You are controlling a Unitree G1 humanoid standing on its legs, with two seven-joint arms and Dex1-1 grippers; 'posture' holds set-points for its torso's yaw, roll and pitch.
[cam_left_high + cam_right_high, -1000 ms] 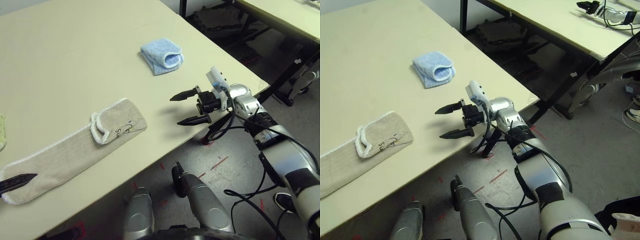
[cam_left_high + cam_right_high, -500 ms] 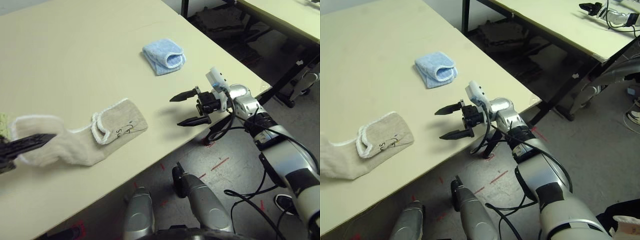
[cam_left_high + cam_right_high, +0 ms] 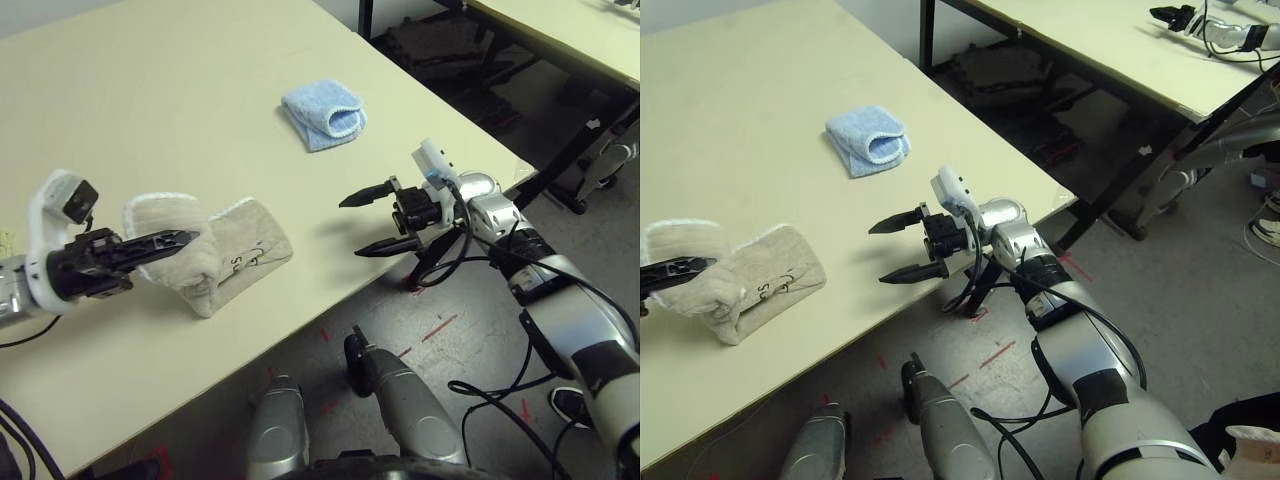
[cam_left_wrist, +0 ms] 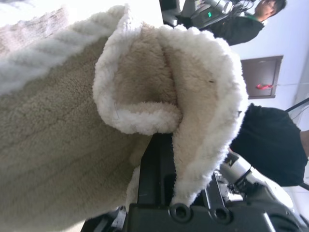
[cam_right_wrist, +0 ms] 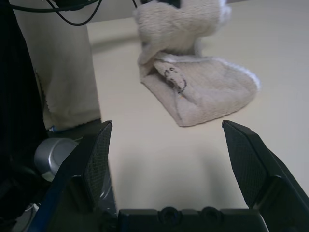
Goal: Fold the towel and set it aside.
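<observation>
While my left gripper [image 3: 185, 238], clamped on the beige towel's [image 3: 225, 258] end, is carrying it over the logo end, the fold is closing; my right gripper [image 3: 375, 220] is waiting wide open beyond it.

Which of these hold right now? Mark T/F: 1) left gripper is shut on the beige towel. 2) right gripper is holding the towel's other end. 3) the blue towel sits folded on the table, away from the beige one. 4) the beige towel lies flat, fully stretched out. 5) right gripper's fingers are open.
1) True. The left gripper is shut on one end of the beige towel.
2) False. The right gripper holds nothing and hovers near the table edge, apart from the towel.
3) True. The blue towel lies folded, farther back on the table, untouched.
4) False. Its gripped end is lifted and carried over the rest, so it is bunched and partly doubled.
5) True. Its fingers stand wide apart.
</observation>
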